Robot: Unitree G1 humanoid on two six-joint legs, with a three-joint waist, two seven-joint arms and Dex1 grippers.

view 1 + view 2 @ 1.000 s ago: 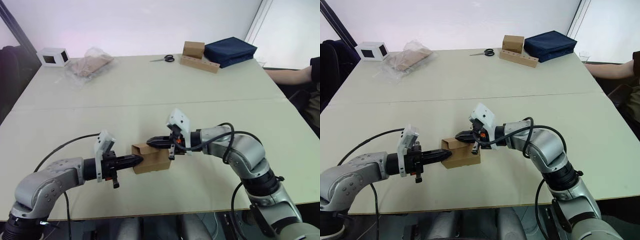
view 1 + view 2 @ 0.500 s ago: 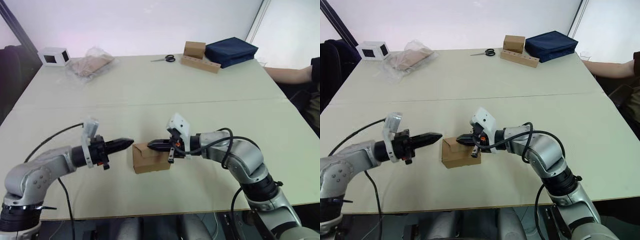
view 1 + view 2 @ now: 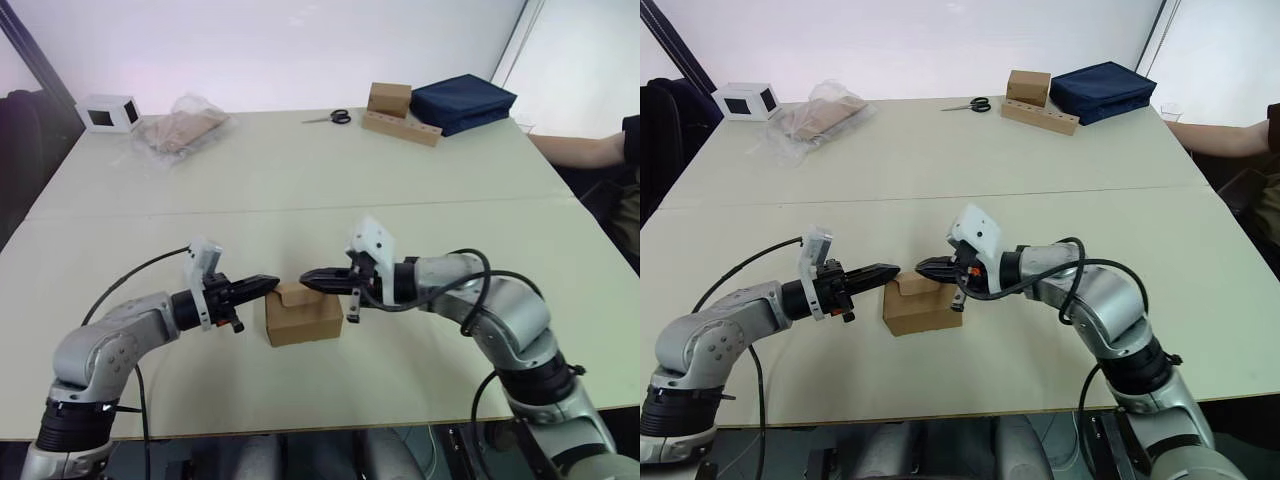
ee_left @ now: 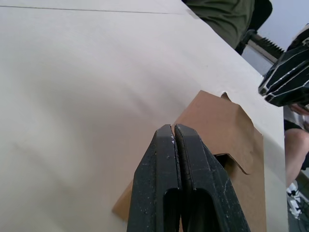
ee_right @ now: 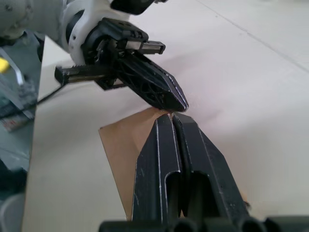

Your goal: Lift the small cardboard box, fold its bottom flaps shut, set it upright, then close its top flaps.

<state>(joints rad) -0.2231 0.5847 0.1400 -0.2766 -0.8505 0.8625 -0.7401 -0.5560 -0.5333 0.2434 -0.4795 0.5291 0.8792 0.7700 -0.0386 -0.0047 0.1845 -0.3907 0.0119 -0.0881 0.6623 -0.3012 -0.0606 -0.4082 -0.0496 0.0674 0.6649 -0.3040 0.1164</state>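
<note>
We see the small cardboard box (image 3: 303, 316) upright on the table (image 3: 300, 190) near its front edge, top flaps (image 4: 227, 125) partly folded; left gripper (image 3: 268, 285) and right gripper (image 3: 310, 278) both clenched empty, tips just above it

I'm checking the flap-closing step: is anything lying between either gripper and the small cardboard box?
Nothing visible does. The left gripper and right gripper, both shut, sit just above the small cardboard box with only air between. The scissors lie far across the table.
</note>
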